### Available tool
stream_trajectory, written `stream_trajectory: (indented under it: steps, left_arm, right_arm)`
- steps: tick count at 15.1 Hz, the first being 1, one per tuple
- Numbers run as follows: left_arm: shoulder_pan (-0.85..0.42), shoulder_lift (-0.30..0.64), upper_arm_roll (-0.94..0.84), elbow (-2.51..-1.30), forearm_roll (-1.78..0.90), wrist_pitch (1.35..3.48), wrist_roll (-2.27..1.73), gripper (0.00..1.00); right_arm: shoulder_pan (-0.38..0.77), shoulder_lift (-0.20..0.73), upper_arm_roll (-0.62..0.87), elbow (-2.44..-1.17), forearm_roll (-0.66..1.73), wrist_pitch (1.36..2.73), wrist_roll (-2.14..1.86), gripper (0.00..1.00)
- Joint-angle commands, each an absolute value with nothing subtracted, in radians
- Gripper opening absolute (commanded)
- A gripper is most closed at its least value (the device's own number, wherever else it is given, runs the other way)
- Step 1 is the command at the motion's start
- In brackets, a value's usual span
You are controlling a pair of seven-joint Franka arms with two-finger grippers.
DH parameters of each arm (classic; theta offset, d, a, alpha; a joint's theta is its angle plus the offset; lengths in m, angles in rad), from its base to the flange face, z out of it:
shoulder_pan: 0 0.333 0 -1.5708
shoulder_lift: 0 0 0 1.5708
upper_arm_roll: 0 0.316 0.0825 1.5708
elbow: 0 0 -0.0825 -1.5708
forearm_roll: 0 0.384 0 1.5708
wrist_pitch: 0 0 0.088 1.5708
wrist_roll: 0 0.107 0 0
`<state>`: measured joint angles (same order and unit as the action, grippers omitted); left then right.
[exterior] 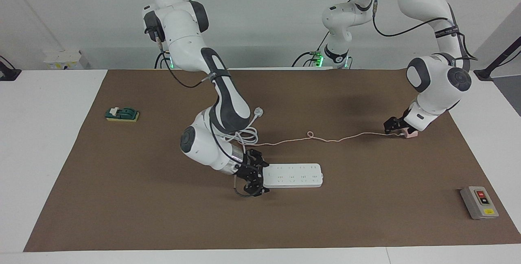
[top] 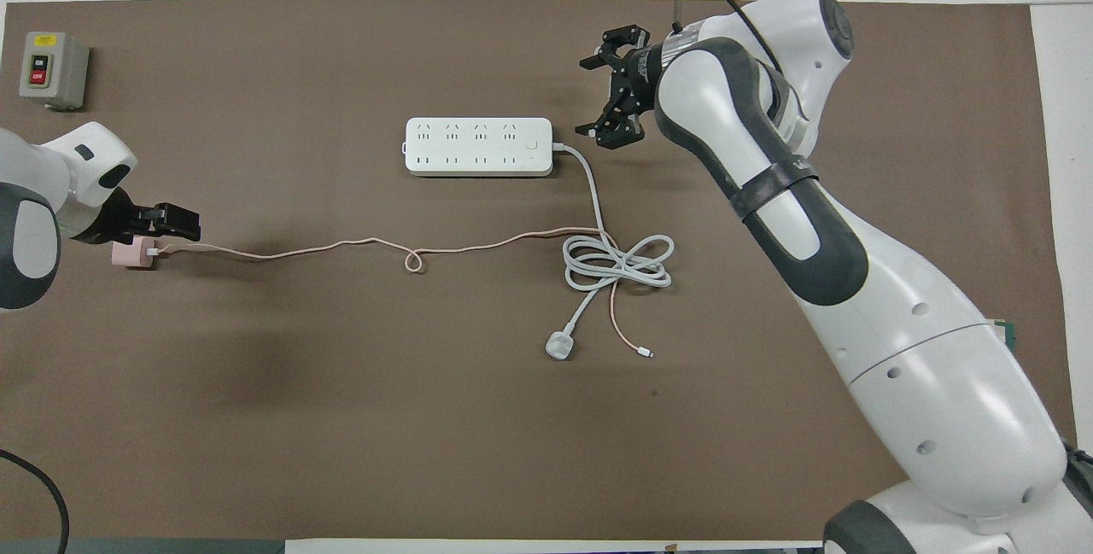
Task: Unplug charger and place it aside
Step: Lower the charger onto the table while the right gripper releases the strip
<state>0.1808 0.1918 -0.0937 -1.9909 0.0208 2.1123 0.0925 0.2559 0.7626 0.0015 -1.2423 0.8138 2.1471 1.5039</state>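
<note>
The pale pink charger [top: 132, 253] lies on the brown mat near the left arm's end, unplugged, and it also shows in the facing view [exterior: 409, 134]. Its thin pink cable [top: 341, 245] trails across the mat with a small loop [exterior: 310, 134]. My left gripper [top: 175, 223] hovers low just beside the charger, open, with nothing between its fingers [exterior: 391, 126]. The white power strip [top: 478, 146] lies mid-mat with all its sockets bare [exterior: 293, 175]. My right gripper [top: 602, 97] is open and empty, just off the strip's corded end [exterior: 257, 174].
The strip's thick white cord [top: 615, 268] lies coiled nearer the robots, ending in a round white plug [top: 559, 344]. A grey switch box [top: 53, 67] sits at the left arm's end, far from the robots. A green block [exterior: 122, 114] sits at the right arm's end.
</note>
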Motion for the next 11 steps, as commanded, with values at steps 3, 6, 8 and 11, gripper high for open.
stream_trajectory:
  steps: [3,6,8,11]
  left_arm:
    - [0.081,0.181,-0.086,-1.869,0.014,1.994,-0.043,1.0]
    - [0.043,0.176,-0.086,-1.797,0.014,1.915,-0.122,1.0]
    - [0.006,0.14,-0.086,-1.795,0.014,1.884,-0.167,1.0]
    - [-0.023,0.053,-0.092,-1.796,0.014,1.865,-0.193,1.0]
  right_arm:
    - [0.129,0.611,0.011,-1.31,0.729,1.981,1.491,1.0]
    - [0.089,0.545,0.011,-1.312,0.654,1.922,1.491,1.0]
    - [0.071,0.49,0.011,-1.312,0.573,1.899,1.49,1.0]
    - [0.045,0.428,0.011,-1.313,0.503,1.81,1.404,1.0]
